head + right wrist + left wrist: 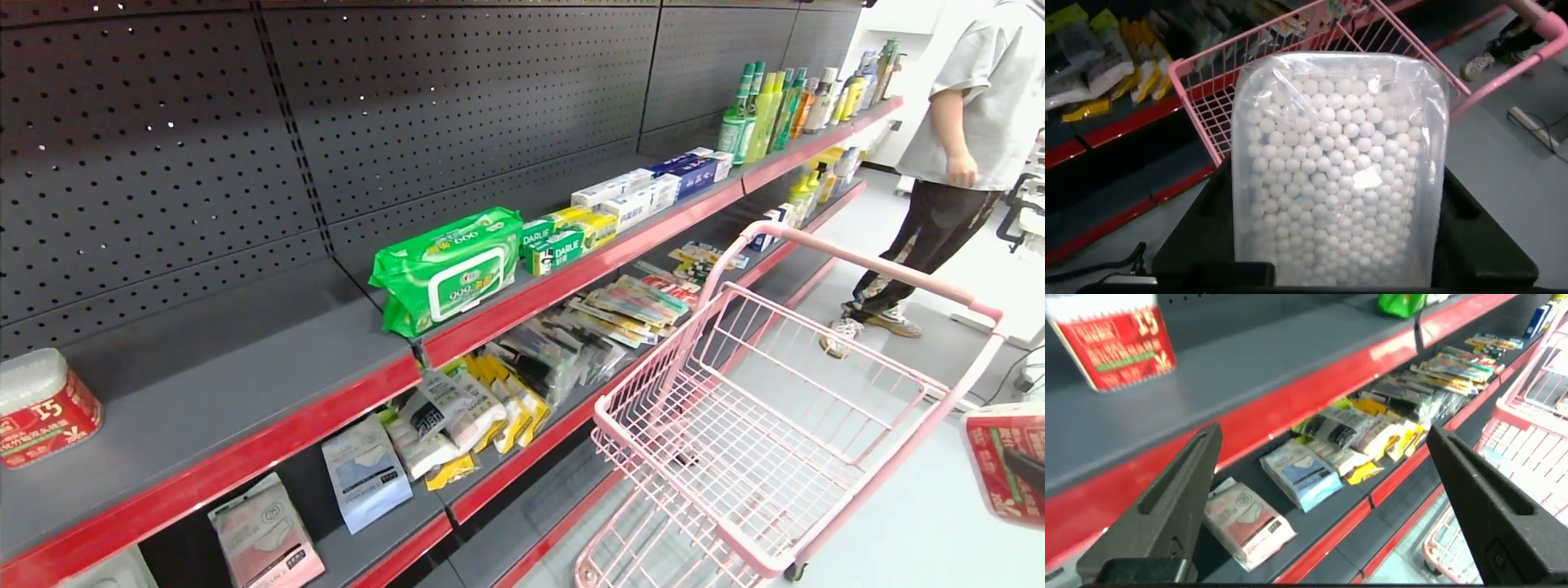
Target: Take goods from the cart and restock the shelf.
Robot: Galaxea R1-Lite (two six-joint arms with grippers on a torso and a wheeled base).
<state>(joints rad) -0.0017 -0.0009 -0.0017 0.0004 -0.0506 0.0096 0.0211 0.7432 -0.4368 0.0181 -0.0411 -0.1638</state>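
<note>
One pack [45, 408] already stands at the left end of the shelf [245, 359]. The right end effector [1339, 245] is clamped on a second pack [1339, 155], held in the air beside the cart [857, 263], whose basket looks empty. The left end effector [1323, 434] gapes wide, holding nothing, near the shelf. Likely only this second pack remains to place.

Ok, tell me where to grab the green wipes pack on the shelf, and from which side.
Probably across the green wipes pack at its narrow width, pinching the front and back faces, coming from the aisle and above. It stands on its long side, label toward the aisle, with one corner at the shelf's red front lip, and the pegboard closes off the back.
</note>
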